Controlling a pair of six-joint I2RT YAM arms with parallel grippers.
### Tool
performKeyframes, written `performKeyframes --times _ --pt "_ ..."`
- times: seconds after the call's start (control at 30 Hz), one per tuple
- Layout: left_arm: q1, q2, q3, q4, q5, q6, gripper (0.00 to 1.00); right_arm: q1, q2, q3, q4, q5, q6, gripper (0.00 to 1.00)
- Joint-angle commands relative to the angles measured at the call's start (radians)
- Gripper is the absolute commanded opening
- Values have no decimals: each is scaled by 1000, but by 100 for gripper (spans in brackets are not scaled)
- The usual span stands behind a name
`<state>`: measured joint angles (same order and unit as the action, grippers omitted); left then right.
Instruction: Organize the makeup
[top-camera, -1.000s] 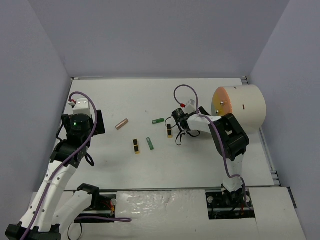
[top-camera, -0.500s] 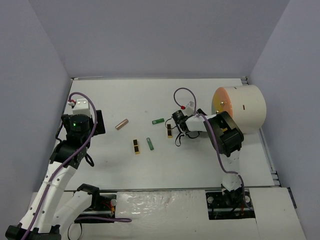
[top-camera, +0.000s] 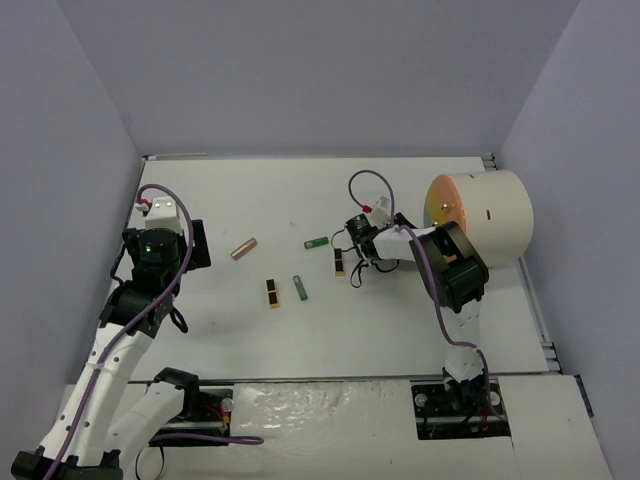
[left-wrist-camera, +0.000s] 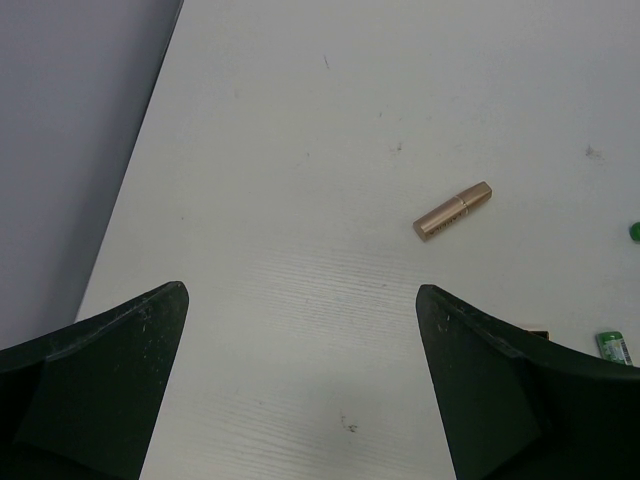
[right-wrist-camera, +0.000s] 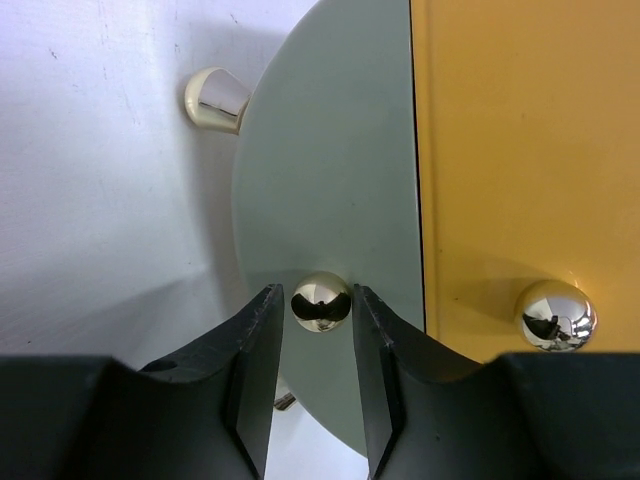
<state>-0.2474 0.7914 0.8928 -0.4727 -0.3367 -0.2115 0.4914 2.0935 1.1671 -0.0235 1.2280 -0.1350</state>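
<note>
The makeup lies loose on the white table: a rose-gold tube (top-camera: 244, 248) (left-wrist-camera: 452, 210), two green tubes (top-camera: 316, 242) (top-camera: 299, 287) and two black-gold lipsticks (top-camera: 272, 292) (top-camera: 340, 261). My left gripper (left-wrist-camera: 300, 290) hovers wide open over bare table at the left, nothing between its fingers. My right gripper (right-wrist-camera: 318, 300) is at the front of the cream drum (top-camera: 485, 215). Its jaws stand narrowly open on either side of a shiny round knob (right-wrist-camera: 320, 300) on a grey-green panel (right-wrist-camera: 330, 150), with a thin gap still showing on the left.
An orange drawer front (right-wrist-camera: 520, 150) with its own shiny knob (right-wrist-camera: 556, 315) sits right of the grey-green panel. Another metal knob (right-wrist-camera: 215, 98) juts out at the panel's upper left. Grey walls close the table at back and sides.
The right gripper's jaws have narrowed round the knob, and the right arm's elbow has shifted a little. The left arm and the makeup have not moved.
</note>
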Motion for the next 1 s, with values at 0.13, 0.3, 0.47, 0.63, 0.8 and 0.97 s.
performKeyframes --times 0.13,0.3,0.47,0.63,0.8,0.97 --pt "7 6 28 62 12 11 97 -17 15 21 45 54 9 9" --pt "9 6 29 62 16 12 97 22 -21 20 49 22 12 0" --pt "14 5 28 62 19 12 97 83 -66 37 51 -12 5 0" --pt "16 3 26 62 21 11 97 140 -113 57 52 -65 0 0" --pt "19 0 25 62 21 12 97 168 -117 59 49 -132 8 0" --pt "20 -3 24 62 19 12 97 191 -105 48 43 -178 23 0"
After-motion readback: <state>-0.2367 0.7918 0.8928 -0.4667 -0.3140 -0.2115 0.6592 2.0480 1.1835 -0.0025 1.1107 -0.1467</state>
